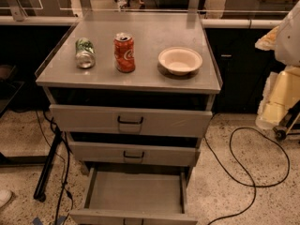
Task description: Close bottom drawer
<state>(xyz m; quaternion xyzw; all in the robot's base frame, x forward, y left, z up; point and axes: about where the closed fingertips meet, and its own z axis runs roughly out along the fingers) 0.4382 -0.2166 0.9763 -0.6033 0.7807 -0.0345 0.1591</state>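
The bottom drawer is hanging open; the pincer, in view, fully open, is likely risking a skewed, jamming push.

Count: 1 grey metal cabinet with 3 grey metal drawers: top drawer, middle drawer, bottom drawer. On top: 2 drink cans (1 green aluminium can, 1 orange aluminium can) and 1 shallow round white bowl. 1 pale gripper, at the right edge of view, apart from the cabinet.
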